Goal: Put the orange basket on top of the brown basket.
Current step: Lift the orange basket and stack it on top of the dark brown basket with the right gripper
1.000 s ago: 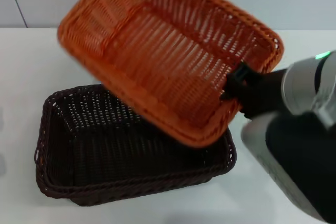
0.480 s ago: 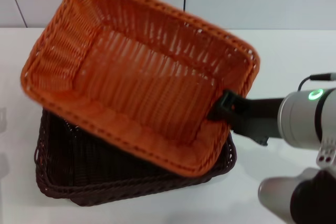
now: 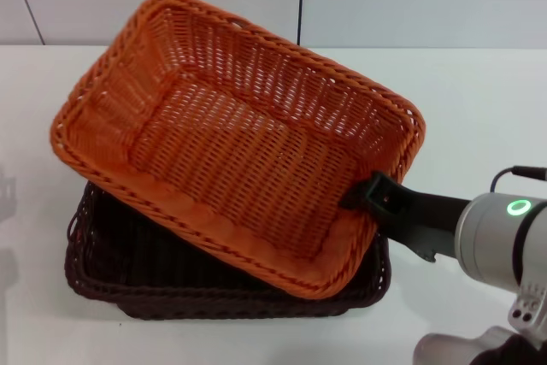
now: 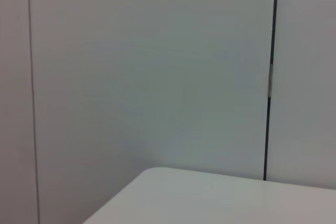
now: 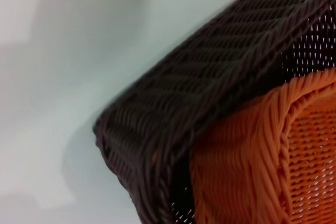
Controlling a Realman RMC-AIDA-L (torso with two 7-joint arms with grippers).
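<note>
From the head camera, the right gripper is clamped on the near-right rim of the orange basket, holding it tilted and skewed over the brown basket — probably so the low corner can drop in first. Only the brown one sits on the white table; nothing else crowds them. The left wrist camera shows only a table edge and wall panels, so the left gripper's state cannot be told. The right wrist camera shows the orange corner apparently seated inside the brown rim — contact there is hard to confirm
</note>
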